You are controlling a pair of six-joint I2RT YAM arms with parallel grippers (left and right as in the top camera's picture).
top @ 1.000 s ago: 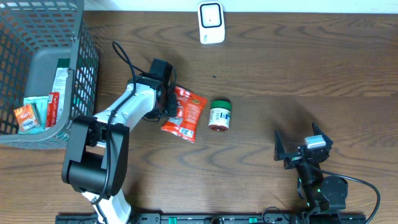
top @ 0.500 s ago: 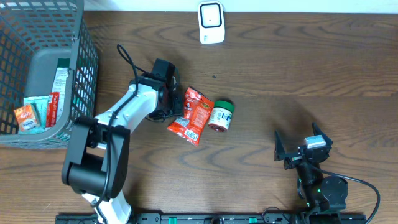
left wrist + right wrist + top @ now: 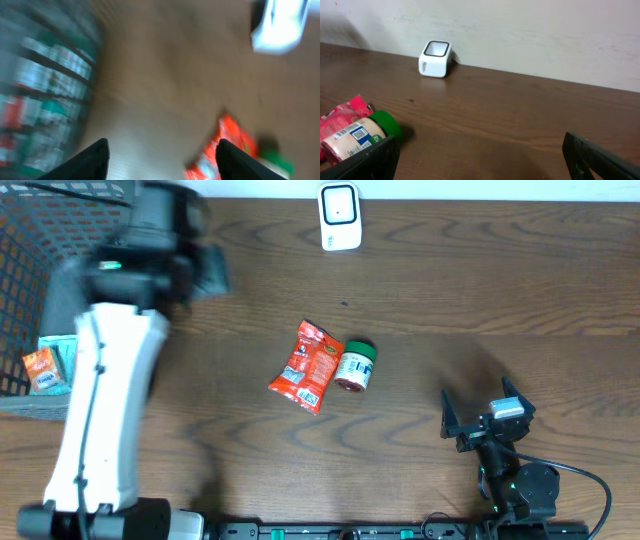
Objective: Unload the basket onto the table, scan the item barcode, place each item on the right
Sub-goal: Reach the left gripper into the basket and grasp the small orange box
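Red packet (image 3: 307, 366) on table, left hand (image 3: 162, 161) well apart.

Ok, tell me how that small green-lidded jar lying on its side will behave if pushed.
The small green-lidded jar lies on its side, so it will probably roll rather than slide. The red crinkled snack pouch beside it may block rolling that way. Its rounded body could slip from a pinch.

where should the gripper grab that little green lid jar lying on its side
Likely from straight above, one finger on the green lid, one on the base. The jar lies on its side, lid toward the scanner, both ends free, while the red snack packet sits against its left flank, leaving little room for a grip across the body.
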